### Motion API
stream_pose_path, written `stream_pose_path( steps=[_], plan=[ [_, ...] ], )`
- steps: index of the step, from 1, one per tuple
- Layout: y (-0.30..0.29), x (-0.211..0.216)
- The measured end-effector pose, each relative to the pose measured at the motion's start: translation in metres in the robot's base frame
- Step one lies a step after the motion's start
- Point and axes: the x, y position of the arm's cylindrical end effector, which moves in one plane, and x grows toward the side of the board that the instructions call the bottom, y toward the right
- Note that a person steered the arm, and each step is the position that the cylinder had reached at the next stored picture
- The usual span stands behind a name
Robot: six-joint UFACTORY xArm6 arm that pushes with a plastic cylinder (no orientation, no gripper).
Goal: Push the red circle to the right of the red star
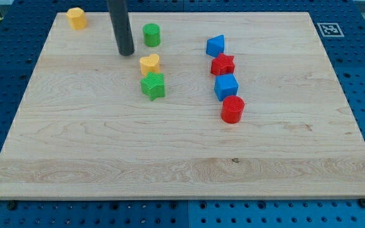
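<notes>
The red circle (232, 109) sits right of the board's middle, just below the blue cube (226, 87) and touching it. The red star (222, 64) lies above that cube, with a blue triangular block (215, 45) above the star. The four form a near-vertical column. My tip (126, 52) stands on the board at the upper left, well to the left of the column, left of the green circle (151, 35) and above-left of the yellow heart (149, 64).
A green star (153, 86) lies just below the yellow heart. A yellow hexagonal block (76, 18) sits at the board's top left corner. The wooden board (182, 158) rests on a blue perforated table; a marker tag (329, 29) is at the top right.
</notes>
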Motion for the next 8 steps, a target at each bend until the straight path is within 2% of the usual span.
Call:
stream_pose_path(
  steps=[2,3,4,5,6,8],
  plan=[
    [0.001,0.102],
    [0.028,0.153],
    [0.03,0.157],
    [0.061,0.165],
    [0.134,0.168],
    [0.182,0.168]
  ],
)
